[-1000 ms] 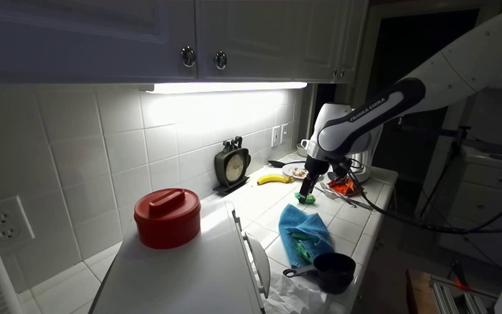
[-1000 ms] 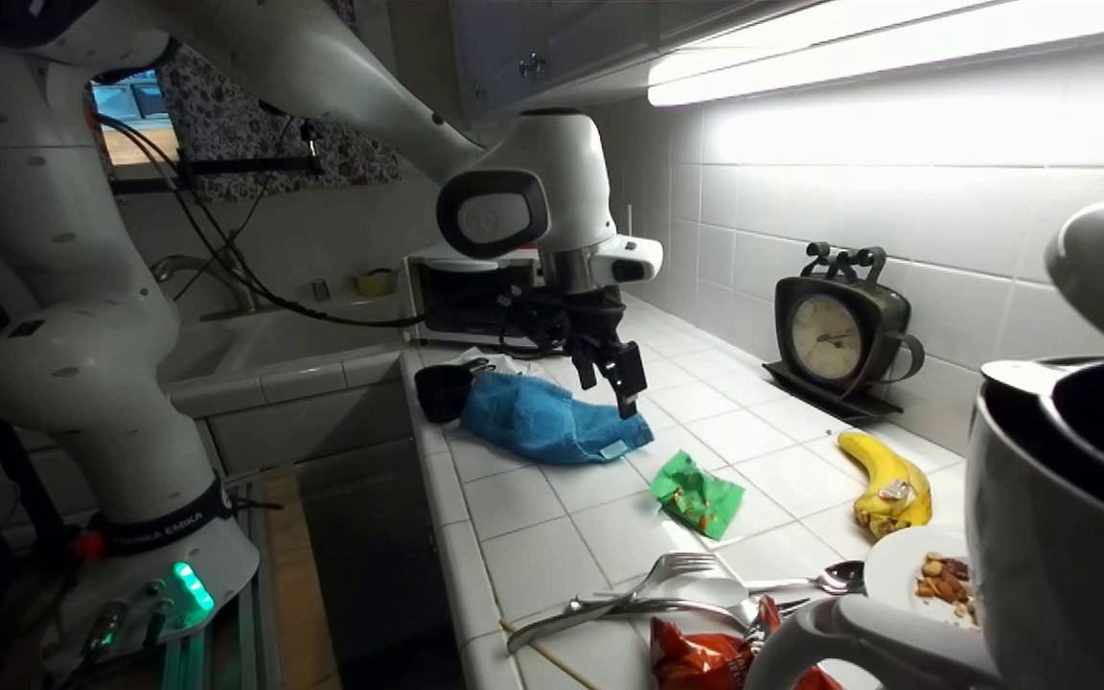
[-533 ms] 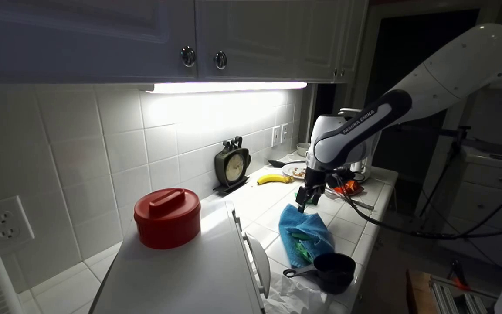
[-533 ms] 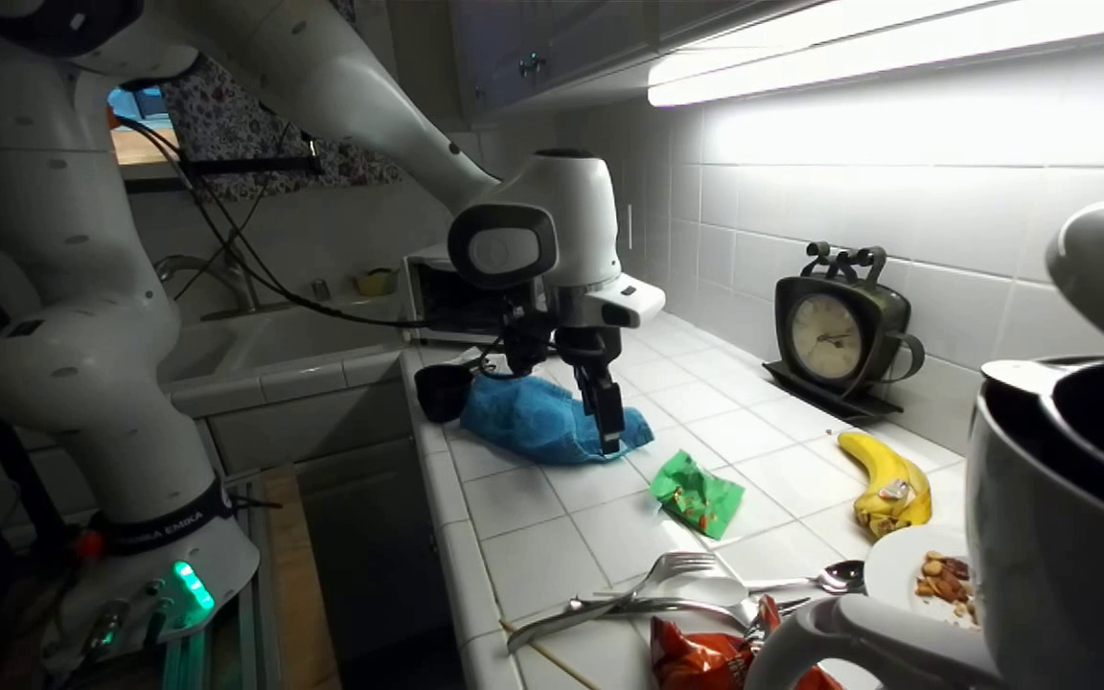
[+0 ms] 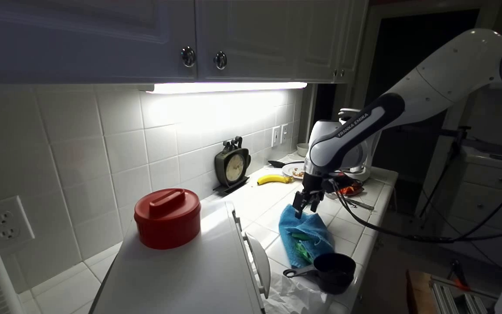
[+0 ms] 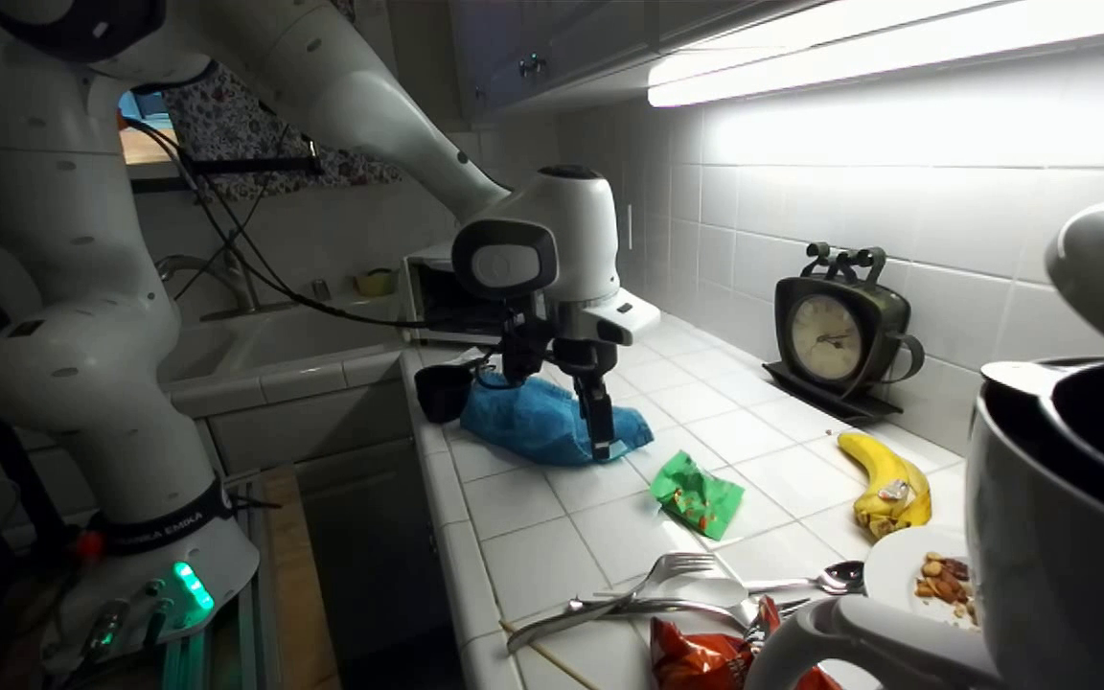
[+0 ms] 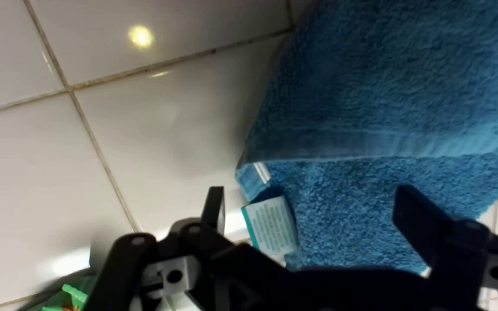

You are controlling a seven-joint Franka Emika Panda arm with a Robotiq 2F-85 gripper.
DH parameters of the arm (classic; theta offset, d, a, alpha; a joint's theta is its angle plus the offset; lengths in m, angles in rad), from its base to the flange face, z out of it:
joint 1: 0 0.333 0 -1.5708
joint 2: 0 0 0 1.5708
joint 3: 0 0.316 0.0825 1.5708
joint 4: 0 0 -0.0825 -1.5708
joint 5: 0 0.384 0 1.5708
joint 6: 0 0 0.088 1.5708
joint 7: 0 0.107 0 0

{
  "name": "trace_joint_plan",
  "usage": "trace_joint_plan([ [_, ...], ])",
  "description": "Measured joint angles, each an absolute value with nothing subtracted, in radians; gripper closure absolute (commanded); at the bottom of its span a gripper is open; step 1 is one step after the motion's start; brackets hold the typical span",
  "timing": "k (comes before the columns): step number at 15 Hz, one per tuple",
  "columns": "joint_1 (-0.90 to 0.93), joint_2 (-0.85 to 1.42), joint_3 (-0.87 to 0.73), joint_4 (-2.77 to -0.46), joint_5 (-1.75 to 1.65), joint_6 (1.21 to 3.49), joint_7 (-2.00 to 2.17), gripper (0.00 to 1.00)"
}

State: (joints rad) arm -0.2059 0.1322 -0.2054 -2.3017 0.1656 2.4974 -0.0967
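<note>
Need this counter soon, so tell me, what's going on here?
A Franka arm has its gripper open over one end of a blue terry towel on the white tiled counter. Nothing is gripped; whether it touches the towel, I can't tell. A green wrapper lies nearby, and a black measuring cup sits by the towel's other end.

In the wrist view we see black jaws standing wide apart, part of a folded blue terry-cloth towel [image 7: 387, 86] showing between them. It lies on a glossy white square-tiled counter [image 7: 171, 134], a white, teal-edged printed label [image 7: 271, 226] at the towel's border. At lower left we catch a crumpled green wrapper [image 7: 72, 293], partly hidden.
</note>
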Motion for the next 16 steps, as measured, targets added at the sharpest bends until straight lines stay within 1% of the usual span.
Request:
trace_joint_plan([
  [4,-0.206,0.147,-0.194,-2.301,0.196,2.498,-0.097,0.56],
  [9,-0.214,0.156,-0.196,-2.298,0.205,2.514,-0.093,0.91],
  [10,-0.22,0.156,-0.199,-2.295,0.205,2.52,-0.086,0.94],
  [13,-0.244,0.156,-0.222,-2.277,0.205,2.543,-0.063,0.99],
  [14,-0.253,0.156,-0.231,-2.27,0.205,2.55,-0.057,0.96],
  [16,-0.268,0.155,-0.246,-2.256,0.205,2.565,-0.043,0.95],
])
